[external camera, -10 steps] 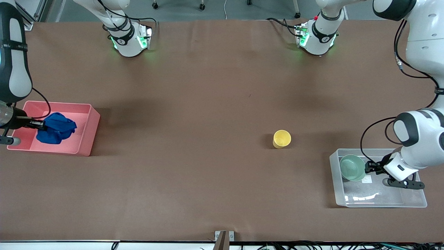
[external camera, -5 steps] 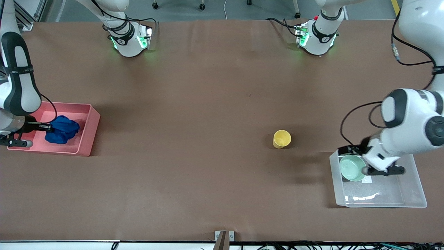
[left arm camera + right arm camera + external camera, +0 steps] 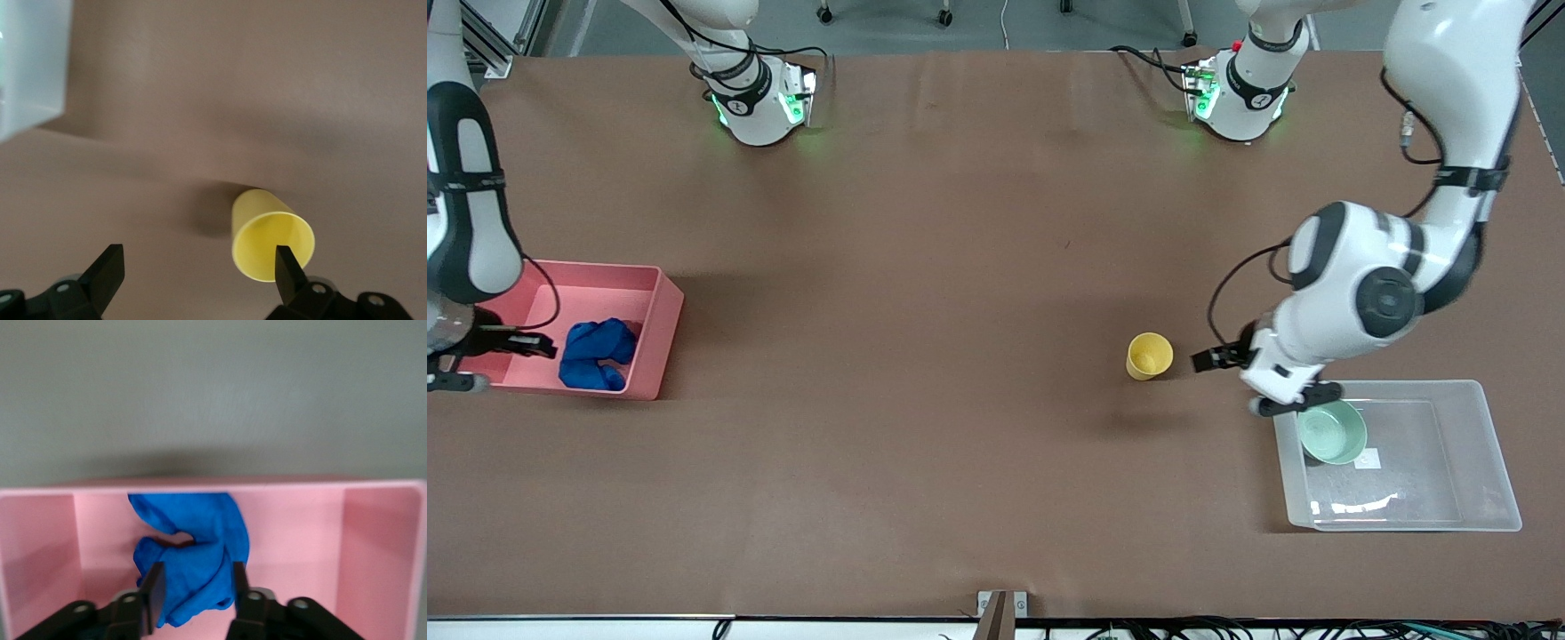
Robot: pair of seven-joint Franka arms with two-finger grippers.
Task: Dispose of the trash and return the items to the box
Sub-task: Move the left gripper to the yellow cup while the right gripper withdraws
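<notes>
Left pincer [image 3: 1209,360] agape beside cup [image 3: 1149,356]

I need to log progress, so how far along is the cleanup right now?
Done: the blue cloth lies in the pink bin, and the green bowl sits in the clear box. In hand: the open left tool is beside the yellow cup. Left: boxing the cup.

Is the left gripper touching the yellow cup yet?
Apart. The front view shows bare table between the open left gripper and the yellow cup; in the left wrist view the fingers are spread wide.
</notes>
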